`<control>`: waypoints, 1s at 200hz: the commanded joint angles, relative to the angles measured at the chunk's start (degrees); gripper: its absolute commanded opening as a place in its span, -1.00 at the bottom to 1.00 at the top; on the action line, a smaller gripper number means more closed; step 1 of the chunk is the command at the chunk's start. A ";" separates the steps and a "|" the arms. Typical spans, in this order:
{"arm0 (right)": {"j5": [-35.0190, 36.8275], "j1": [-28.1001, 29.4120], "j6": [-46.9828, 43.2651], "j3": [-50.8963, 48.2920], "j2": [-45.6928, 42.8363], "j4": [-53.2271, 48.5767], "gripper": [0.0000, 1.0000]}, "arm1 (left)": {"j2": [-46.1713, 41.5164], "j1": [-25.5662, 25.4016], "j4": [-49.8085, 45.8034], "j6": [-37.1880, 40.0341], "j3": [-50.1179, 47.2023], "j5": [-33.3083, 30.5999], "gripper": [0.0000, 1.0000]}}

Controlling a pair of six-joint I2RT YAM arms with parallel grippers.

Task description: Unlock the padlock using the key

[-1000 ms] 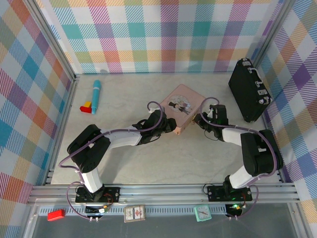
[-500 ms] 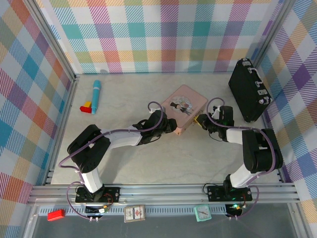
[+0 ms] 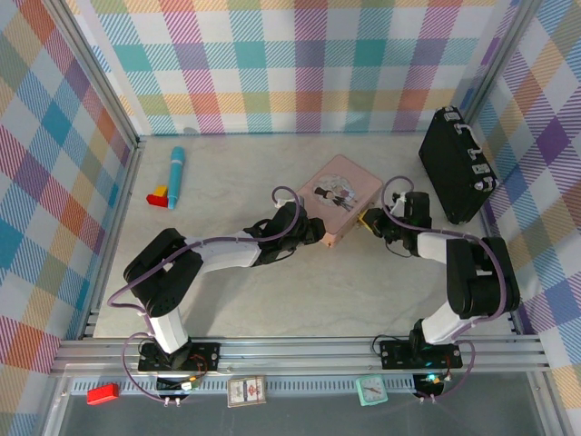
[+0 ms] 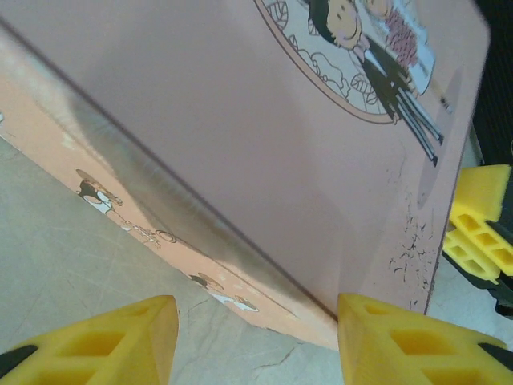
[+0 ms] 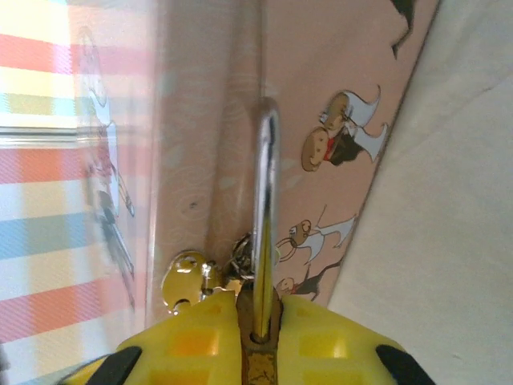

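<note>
- right gripper (image 5: 258, 321): clenched on the tiny brass-gold padlock (image 5: 265, 224); brass body pinched between the yellow fingers (image 5: 337, 341), thin silver shackle sticking out past the fingertips
- shackle looks closed and runs along the side wall of the pink rectangular tin with the cartoon couple (image 5: 208, 120); can't tell whether it touches
- small shiny metal key (image 5: 183, 281): hanging from a little ring just left of the shackle base, beside the fingertip, not in the lock as far as I can see
- top view: right gripper (image 3: 369, 221) sits at the tin's (image 3: 338, 193) right-hand corner, padlock too small to make out there
- left gripper (image 4: 256, 321): released, yellow fingers (image 4: 104, 341) spread with the tin's near corner (image 4: 240, 160) just ahead between them; nothing held
- top view: left gripper (image 3: 318, 233) at the tin's near edge, the two grippers on either side of that corner
- pale table (image 3: 272, 291): black hard case (image 3: 457, 163) far right, teal marker pen (image 3: 175, 174) and a red-yellow block (image 3: 159, 194) far left, all well apart from the tin
</note>
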 commanded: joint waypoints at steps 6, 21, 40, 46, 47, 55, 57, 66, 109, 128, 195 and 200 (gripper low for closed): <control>14.68 3.49 -14.14 5.19 -4.60 -18.00 -0.93 | 3.51 0.00 -12.08 0.70 -1.69 -1.61 0.05; 18.45 4.14 -15.68 6.09 -3.92 -22.21 -0.93 | 3.77 0.00 -12.28 0.84 -1.21 -1.66 0.05; 22.68 5.43 -16.74 6.87 -3.20 -26.33 -0.93 | 4.21 0.00 -12.48 0.86 -0.52 -1.57 0.05; 24.09 6.11 -16.91 7.19 -3.03 -27.61 -0.93 | 4.27 -0.02 -12.50 0.83 -0.27 -1.68 0.05; 24.41 6.19 -16.89 7.23 -3.02 -27.73 -0.93 | 4.29 -0.01 -12.52 0.80 -0.27 -1.67 0.05; 26.84 7.07 -17.10 7.66 -2.92 -29.58 -0.93 | 4.22 0.03 -12.55 0.83 -0.21 -1.72 0.05; 27.27 7.31 -17.12 7.73 -2.96 -29.91 -0.93 | 4.22 0.01 -12.54 0.79 -0.18 -1.78 0.05; 28.67 7.70 -17.05 7.74 -3.08 -30.90 -0.93 | 4.14 0.00 -12.75 0.84 -0.15 -1.86 0.05; 37.52 7.88 -16.31 8.78 -3.11 -32.57 -0.96 | 4.00 -0.04 -12.90 0.85 -0.26 -1.86 0.05; 37.48 9.27 -16.10 9.34 -2.41 -29.40 -0.95 | 4.04 -0.04 -12.46 0.82 -0.15 -1.53 0.05; 35.82 10.40 -9.73 8.64 1.36 -15.40 -0.91 | -1.84 -0.19 -4.91 -0.09 -5.87 -0.64 0.10; 33.75 10.45 -10.05 8.43 1.08 -14.47 -0.89 | -2.93 -0.24 -3.69 -0.33 -6.73 -0.67 0.11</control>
